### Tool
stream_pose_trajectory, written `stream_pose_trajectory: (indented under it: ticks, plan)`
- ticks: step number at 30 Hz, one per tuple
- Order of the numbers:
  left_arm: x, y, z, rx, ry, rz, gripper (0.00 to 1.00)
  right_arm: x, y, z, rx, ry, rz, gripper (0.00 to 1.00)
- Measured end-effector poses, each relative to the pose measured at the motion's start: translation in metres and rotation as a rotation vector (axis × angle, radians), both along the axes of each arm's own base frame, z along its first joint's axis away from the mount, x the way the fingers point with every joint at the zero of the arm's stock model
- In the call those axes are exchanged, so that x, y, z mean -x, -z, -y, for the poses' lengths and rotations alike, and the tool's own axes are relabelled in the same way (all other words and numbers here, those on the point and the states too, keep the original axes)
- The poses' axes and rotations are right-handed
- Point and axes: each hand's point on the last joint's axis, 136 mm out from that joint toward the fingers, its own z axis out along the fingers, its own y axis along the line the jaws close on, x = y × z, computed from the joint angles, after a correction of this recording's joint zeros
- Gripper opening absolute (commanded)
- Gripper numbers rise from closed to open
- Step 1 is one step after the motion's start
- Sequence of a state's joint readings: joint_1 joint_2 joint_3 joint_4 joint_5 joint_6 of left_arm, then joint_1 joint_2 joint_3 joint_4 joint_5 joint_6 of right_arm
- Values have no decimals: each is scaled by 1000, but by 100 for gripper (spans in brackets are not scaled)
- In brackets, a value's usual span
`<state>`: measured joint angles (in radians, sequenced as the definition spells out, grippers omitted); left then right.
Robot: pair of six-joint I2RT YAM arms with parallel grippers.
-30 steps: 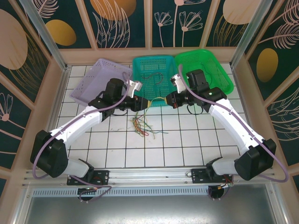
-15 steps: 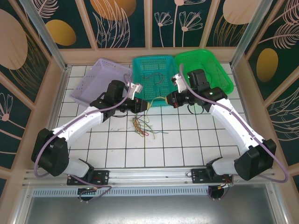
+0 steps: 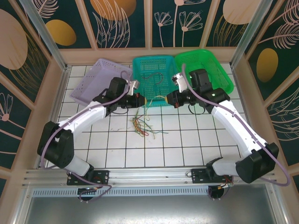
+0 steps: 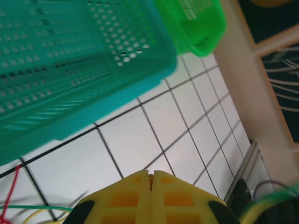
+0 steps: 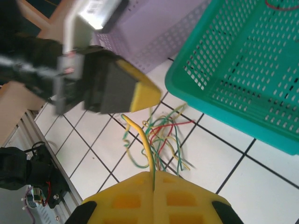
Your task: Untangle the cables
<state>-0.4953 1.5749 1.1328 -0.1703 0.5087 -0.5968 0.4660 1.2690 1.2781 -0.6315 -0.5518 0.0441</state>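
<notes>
A purple basket [image 3: 96, 77] sits at the far left of the tiled table [image 3: 187, 144]. The left gripper [image 3: 145, 101] is clenched, pads pressed together. Just below it, loose cables [image 3: 141, 125] lie tangled on the tiles, in front of a teal basket [image 3: 152, 74]. The right gripper [image 5: 153, 174] pinches a yellow cable [image 5: 144, 140]. A green basket [image 3: 208, 65] stands rightmost.

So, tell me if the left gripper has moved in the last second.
Yes. The left gripper has shifted slightly up the top view, closer to the teal basket's near rim.
</notes>
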Motion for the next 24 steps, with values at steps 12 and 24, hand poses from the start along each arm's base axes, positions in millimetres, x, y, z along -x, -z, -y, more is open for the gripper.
stream_pose_trajectory:
  ticks: [12, 24]
  plan:
    - [-49, 20, -81, -96, -388, -250, 0, 43, -121, -40, -136, -185, 363, 0]
    - [-89, -28, -156, 40, -575, -262, 0, 65, -106, -69, -35, -268, 451, 0]
